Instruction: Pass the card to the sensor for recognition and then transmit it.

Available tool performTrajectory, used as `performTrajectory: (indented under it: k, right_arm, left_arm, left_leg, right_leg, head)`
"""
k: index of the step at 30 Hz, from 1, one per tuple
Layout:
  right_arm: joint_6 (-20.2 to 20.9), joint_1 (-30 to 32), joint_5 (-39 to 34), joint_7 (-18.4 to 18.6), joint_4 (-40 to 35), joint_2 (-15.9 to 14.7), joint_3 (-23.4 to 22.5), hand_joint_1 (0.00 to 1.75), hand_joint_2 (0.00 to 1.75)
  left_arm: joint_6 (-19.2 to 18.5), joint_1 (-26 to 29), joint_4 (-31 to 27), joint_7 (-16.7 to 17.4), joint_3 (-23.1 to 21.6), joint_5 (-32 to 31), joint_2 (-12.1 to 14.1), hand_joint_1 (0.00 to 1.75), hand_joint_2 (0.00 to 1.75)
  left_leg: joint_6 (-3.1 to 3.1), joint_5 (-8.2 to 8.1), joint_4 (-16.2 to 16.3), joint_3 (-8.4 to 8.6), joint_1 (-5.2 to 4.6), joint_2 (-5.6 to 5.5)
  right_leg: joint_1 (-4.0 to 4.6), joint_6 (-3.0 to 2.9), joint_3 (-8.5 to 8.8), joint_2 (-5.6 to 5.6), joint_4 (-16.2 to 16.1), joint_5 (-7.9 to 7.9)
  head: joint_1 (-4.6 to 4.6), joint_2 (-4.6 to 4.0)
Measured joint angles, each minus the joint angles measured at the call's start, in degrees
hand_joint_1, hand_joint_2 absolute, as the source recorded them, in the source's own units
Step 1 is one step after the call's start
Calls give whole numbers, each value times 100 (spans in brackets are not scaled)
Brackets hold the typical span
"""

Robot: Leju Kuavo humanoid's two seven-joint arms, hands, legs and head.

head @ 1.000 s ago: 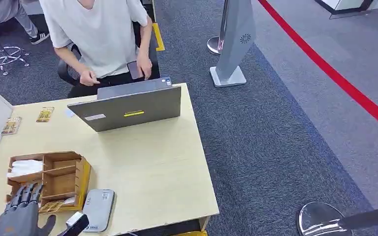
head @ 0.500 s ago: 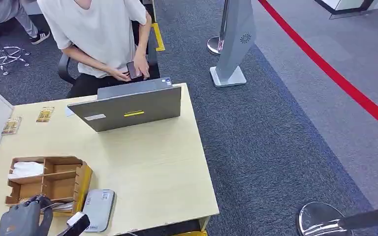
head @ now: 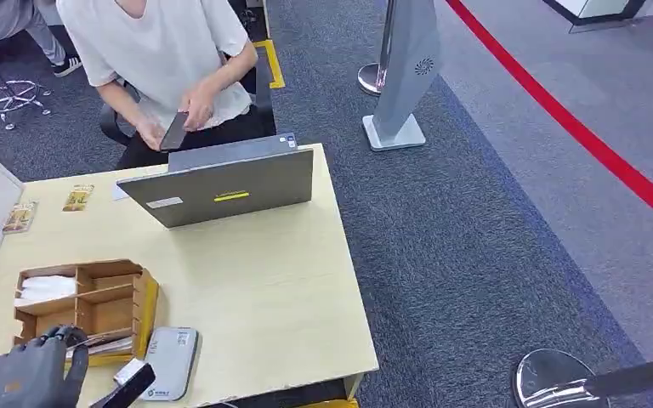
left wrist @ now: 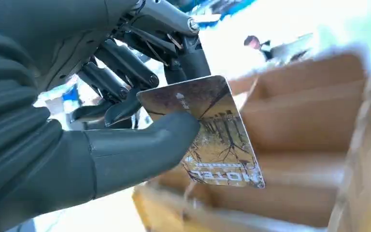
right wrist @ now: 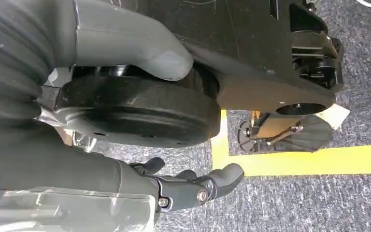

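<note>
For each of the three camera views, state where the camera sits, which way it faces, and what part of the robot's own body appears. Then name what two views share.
Head view: high on the body, facing forward and down at the table; left hand at the bottom.
Left wrist view: behind the left hand, facing the wooden organiser; thumb pinches the card.
Right wrist view: on the hanging arm, facing the carpet; right hand holds nothing.
Shared: head and left wrist views both show the organiser and left hand.
</note>
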Motion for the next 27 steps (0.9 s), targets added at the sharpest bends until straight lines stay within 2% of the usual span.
performTrajectory:
  k: [6, 9, 12, 15, 19, 23, 26, 27]
  right_arm:
    - [4, 13, -79, -48, 7, 0, 24, 0, 175]
    - [22, 13, -59, -50, 7, 0, 94, 0, 175]
    - [37, 2, 18, -35, 7, 0, 188, 0, 175]
    - [50, -27, 103, 20, 9, 0, 310, 0, 175]
    - [76, -72, 168, 124, 9, 2, 452, 0, 175]
    - [105, -98, 160, 219, 9, 7, 533, 0, 175]
    - [122, -118, 127, 278, 9, 9, 575, 0, 175]
    - [131, -127, 127, 306, 9, 9, 577, 0, 175]
  left_arm:
    - [-498, -436, -1128, -166, -159, 48, 240, 175, 175]
    - [-780, -1065, -1514, -133, -269, 79, 297, 175, 175]
    - [-1119, -1861, -1604, 57, -374, -40, 288, 175, 175]
    - [-1359, -2699, -1464, 275, -511, -332, 238, 175, 175]
    - [-1553, -3580, -822, 430, -592, -616, 188, 175, 175]
    - [-1663, -4203, -188, 461, -636, -686, 118, 175, 175]
    - [-1766, -4459, 73, 463, -664, -647, 43, 175, 175]
    - [-1820, -4501, 139, 461, -671, -625, 15, 0, 175]
  left_leg:
    - [0, 1, 0, 0, 0, -2]
    - [0, 4, 1, 0, 0, -14]
    - [-5, 13, 1, 2, 0, -21]
    - [-2, 19, 2, 2, 1, -21]
    - [-6, 25, 2, 1, 2, -16]
    - [-6, 26, 2, 1, 4, -15]
    - [-6, 25, 2, 0, 4, -11]
    - [-6, 25, 2, 0, 4, -8]
  right_leg:
    - [0, 0, 0, -2, 0, 1]
    - [1, -1, 4, -15, 0, 3]
    - [1, -1, 4, -15, 0, 10]
    - [2, -1, 4, -15, 0, 16]
    - [2, -5, 9, -7, 1, 27]
    - [4, -5, 9, -5, 1, 27]
    - [4, -5, 8, -1, 1, 27]
    - [4, -5, 6, 3, 1, 27]
  head:
    - [0, 0]
    - [4, 0]
    - [-2, 0]
    - [0, 0]
    - [0, 0]
    - [0, 0]
    - [2, 0]
    - [0, 0]
